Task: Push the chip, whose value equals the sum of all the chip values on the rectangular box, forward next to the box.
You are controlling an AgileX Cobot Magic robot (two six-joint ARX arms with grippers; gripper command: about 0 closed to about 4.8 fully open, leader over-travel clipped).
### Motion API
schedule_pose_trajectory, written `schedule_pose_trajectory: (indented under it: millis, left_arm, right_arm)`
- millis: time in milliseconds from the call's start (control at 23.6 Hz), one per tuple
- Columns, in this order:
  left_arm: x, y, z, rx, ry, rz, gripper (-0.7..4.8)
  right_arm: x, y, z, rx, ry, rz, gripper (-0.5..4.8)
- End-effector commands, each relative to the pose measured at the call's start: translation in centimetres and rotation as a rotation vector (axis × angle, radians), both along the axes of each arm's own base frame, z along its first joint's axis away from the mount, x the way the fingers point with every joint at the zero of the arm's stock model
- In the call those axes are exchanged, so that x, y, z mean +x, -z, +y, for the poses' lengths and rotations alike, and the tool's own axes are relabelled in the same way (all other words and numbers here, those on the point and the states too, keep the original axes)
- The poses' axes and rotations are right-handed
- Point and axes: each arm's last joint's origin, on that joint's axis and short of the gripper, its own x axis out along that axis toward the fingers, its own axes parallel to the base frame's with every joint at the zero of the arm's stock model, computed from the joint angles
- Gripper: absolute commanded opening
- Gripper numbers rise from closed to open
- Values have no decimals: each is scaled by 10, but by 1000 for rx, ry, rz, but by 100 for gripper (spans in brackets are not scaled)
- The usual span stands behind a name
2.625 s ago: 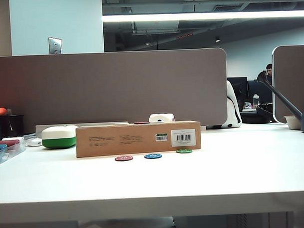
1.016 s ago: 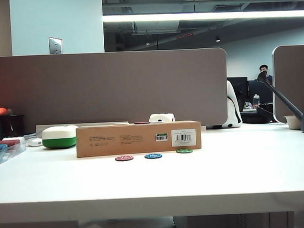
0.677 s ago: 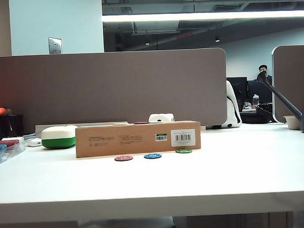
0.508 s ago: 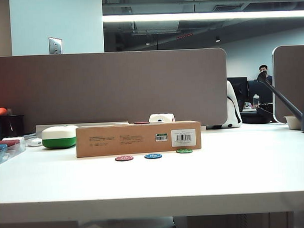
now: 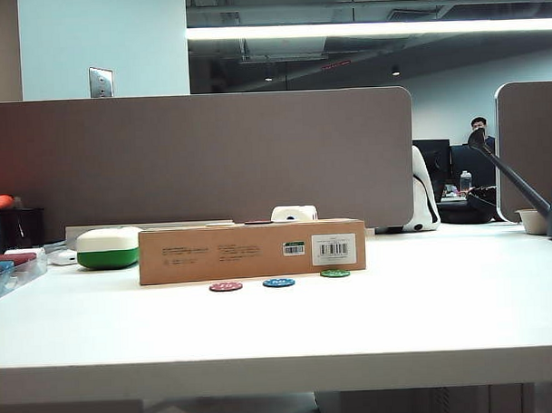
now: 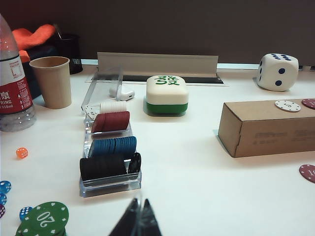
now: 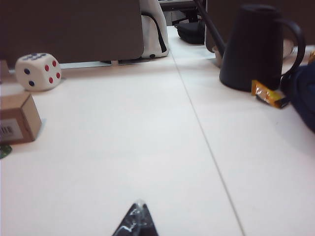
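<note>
Cardboard carton, the rectangular box [image 5: 251,252], long, low, matte brown w/ white barcode label. Green chip [image 5: 335,273], flat, round, glossy, lies just before box's label end, nearer it than blue chip [image 5: 279,282] and red chip [image 5: 225,286]. Left gripper [image 6: 137,222] and right gripper [image 7: 136,222] both well back from box, tips pinched together, holding nothing. Risk: a stray sweep could nudge blue chip or skid the light box. White chip [image 6: 287,105] on box top.
</note>
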Motion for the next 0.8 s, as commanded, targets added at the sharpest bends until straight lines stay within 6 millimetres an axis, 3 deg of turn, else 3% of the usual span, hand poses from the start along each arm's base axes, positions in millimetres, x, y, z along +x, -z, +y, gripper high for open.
schedule_pose_trajectory:
  millis: [42, 804]
  left_arm:
    - [0, -3, 0, -2, 1, -16, -5]
    - [0, -3, 0, -2, 1, -16, -5]
  right_arm:
    - [0, 0, 0, -62, 26, -11, -6]
    - [1, -2, 7, -1, -37, -29, -6]
